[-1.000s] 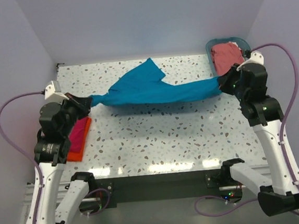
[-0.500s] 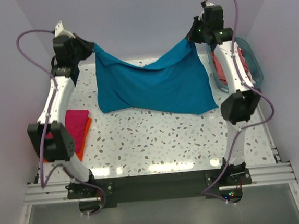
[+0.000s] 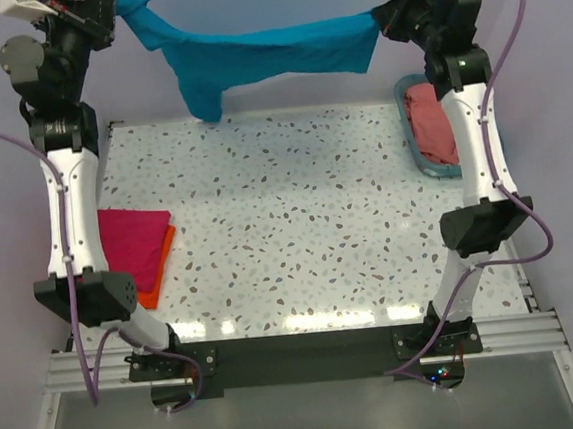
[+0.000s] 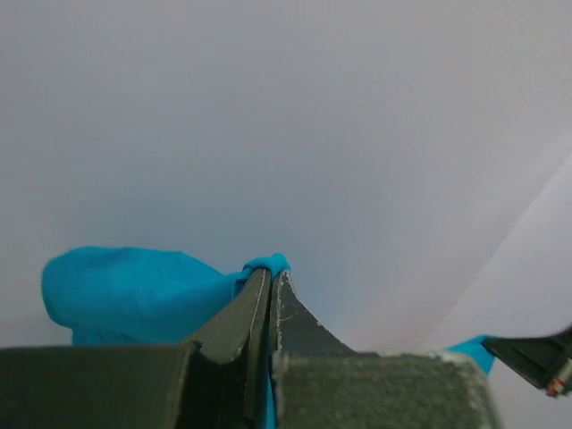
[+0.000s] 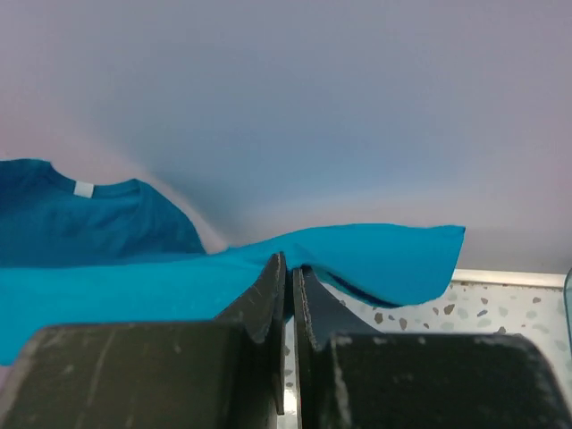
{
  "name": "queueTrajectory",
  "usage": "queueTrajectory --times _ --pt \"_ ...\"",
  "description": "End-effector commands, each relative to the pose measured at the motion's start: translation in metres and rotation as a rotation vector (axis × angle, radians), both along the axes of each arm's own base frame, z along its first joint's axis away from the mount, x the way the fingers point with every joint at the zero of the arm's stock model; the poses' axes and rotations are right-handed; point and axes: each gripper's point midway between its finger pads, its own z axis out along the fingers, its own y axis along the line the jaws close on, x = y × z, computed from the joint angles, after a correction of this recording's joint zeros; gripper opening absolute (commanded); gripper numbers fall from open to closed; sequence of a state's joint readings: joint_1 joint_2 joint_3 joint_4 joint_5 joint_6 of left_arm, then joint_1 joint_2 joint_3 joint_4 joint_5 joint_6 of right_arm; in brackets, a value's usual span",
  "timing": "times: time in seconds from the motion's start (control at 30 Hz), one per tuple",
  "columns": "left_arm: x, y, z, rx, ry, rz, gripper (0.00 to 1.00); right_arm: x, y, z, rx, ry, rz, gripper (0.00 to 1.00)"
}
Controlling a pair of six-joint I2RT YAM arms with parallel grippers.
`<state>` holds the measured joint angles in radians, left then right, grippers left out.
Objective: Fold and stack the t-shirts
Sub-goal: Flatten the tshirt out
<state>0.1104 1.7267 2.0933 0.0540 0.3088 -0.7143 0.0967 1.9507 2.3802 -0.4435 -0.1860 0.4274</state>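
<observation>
Left gripper [image 4: 271,279]: fingers pressed together, pinching a bunched edge of the teal t-shirt [image 3: 272,53], with a nub of cloth poking out above my fingertips. Right gripper [image 5: 288,266]: also closed tight, pinching the opposite edge, and the fabric spills past the tips. The shirt is strung between my two grippers and raised well above the table [image 3: 288,234], with one part hanging down just inboard of the left gripper. Only the right wrist view shows the collar with its white label [image 5: 83,189]; the left wrist view gives only a bulge of cloth against the wall. Only the top view shows the rest. Far below my left gripper a folded pink t-shirt [image 3: 128,240] lies on an orange t-shirt [image 3: 159,274]. Below my right gripper a salmon-red t-shirt [image 3: 435,121] sits in the basket [image 3: 433,169].
</observation>
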Motion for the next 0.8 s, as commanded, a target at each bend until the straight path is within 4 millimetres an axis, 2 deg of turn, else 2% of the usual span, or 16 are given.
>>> queueTrajectory --times 0.0,0.03,0.07,0.1,0.13,0.17,0.2,0.23,0.27,0.3,0.33,0.37,0.47,0.6,0.63,0.77 --pt "-0.024 -0.012 -0.019 0.031 -0.008 -0.039 0.00 -0.007 -0.004 -0.025 -0.007 0.071 0.035 0.00" --pt "-0.030 -0.014 -0.049 0.027 0.051 -0.043 0.00 -0.017 -0.003 -0.029 -0.010 0.089 0.049 0.00" --pt "-0.033 -0.014 -0.066 0.020 0.086 -0.037 0.00 -0.017 -0.001 -0.074 -0.016 0.196 0.063 0.00" --pt "-0.038 -0.014 -0.084 0.001 0.124 -0.038 0.00 -0.024 -0.003 -0.092 -0.018 0.241 0.067 0.00" --pt "-0.050 -0.015 -0.118 -0.012 0.182 -0.040 0.00 -0.031 -0.003 -0.112 -0.021 0.289 0.067 0.00" --pt "-0.057 -0.019 -0.137 -0.029 0.221 -0.049 0.00 -0.048 -0.004 -0.150 -0.019 0.382 0.071 0.00" --pt "-0.064 -0.021 -0.157 -0.035 0.259 -0.048 0.00 -0.057 -0.004 -0.171 -0.016 0.428 0.075 0.00" --pt "-0.081 -0.023 -0.198 -0.062 0.340 -0.046 0.00 -0.067 -0.004 -0.192 -0.012 0.477 0.079 0.00" --pt "-0.089 -0.026 -0.218 -0.075 0.376 -0.036 0.00 -0.080 -0.004 -0.200 0.004 0.498 0.076 0.00" --pt "-0.099 -0.027 -0.238 -0.093 0.418 -0.026 0.00 -0.098 -0.005 -0.248 0.004 0.607 0.069 0.00" --pt "-0.120 -0.031 -0.281 -0.111 0.511 -0.015 0.00 -0.108 -0.007 -0.266 0.003 0.649 0.060 0.00" --pt "-0.130 -0.030 -0.302 -0.124 0.552 0.003 0.00 -0.127 -0.009 -0.298 -0.001 0.727 0.053 0.00" --pt "-0.173 -0.031 -0.381 -0.130 0.718 0.037 0.00 -0.162 -0.015 -0.353 -0.027 0.864 0.036 0.00" --pt "-0.217 -0.036 -0.458 -0.128 0.875 0.024 0.00 -0.196 -0.029 -0.396 -0.066 0.963 -0.034 0.14" --pt "-0.227 -0.039 -0.477 -0.123 0.908 0.009 0.00 -0.201 -0.032 -0.401 -0.073 0.971 -0.050 0.29" --pt "-0.252 -0.052 -0.507 -0.089 0.989 -0.054 0.00 -0.241 -0.040 -0.422 -0.089 0.999 -0.111 0.57"
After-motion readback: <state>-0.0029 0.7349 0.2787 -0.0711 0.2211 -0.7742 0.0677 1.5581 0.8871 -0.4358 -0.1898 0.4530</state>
